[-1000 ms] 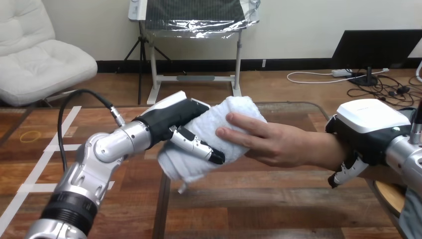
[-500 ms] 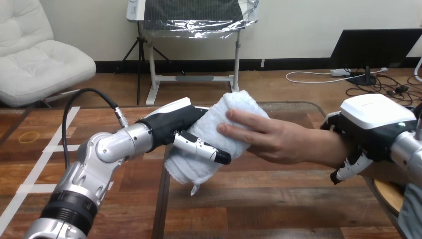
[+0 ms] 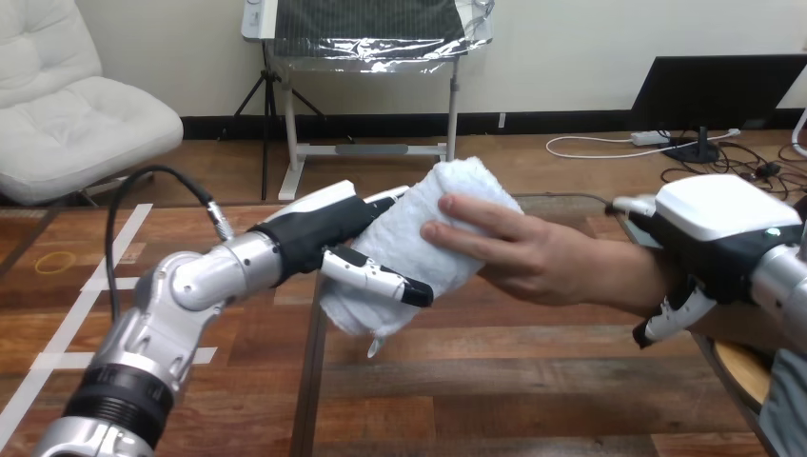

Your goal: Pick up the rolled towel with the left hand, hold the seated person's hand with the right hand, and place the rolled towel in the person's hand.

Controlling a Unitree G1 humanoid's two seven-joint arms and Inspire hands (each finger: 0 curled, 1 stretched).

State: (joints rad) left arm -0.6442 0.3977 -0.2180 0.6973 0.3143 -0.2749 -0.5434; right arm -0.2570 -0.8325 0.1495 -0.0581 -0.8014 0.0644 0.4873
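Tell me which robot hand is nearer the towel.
Left. The left robot hand is at the towel, fingers opening round it; the right robot hand is opening round the person's wrist, apart from the towel.

The camera sits on the robot's head, facing forward and down across the wooden surface (image 3: 533, 381), which fills the lower half of the frame; it is close in, so the left hand (image 3: 314, 228) at centre left and the right hand (image 3: 714, 228) at right loom large; the left arm (image 3: 181, 286) enters from the lower left corner, the right arm (image 3: 785, 281) from the right edge.
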